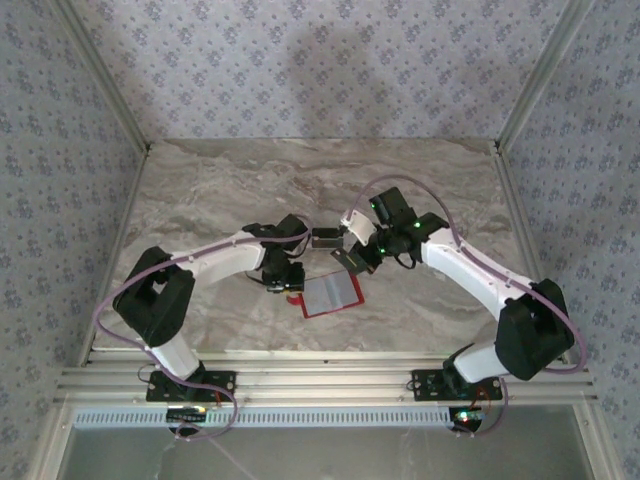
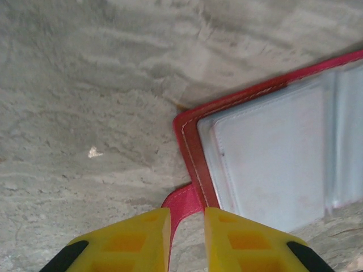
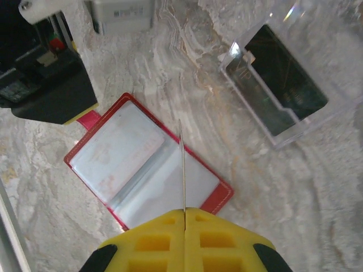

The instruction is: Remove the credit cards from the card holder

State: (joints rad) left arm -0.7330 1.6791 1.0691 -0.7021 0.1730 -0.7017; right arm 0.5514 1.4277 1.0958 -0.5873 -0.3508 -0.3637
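Note:
The red card holder (image 1: 332,293) lies open and flat on the marble table, its greyish clear pockets (image 3: 142,164) facing up. My right gripper (image 3: 184,212) hangs above its right half, shut on one thin credit card (image 3: 182,164) seen edge-on; from above that card (image 1: 345,260) looks dark. My left gripper (image 2: 186,218) sits low at the holder's left edge (image 2: 190,147). Its yellow fingers are slightly parted on either side of the little red side tab (image 2: 184,204). The tab lies along the inner face of the left finger, and bare table shows in the gap.
A clear plastic box (image 3: 278,85) with a dark card inside lies on the table straight behind the holder. The left arm's black gripper body (image 3: 51,85) stands close to the holder's tab (image 3: 88,119). Aluminium frame rails (image 1: 320,375) border the table.

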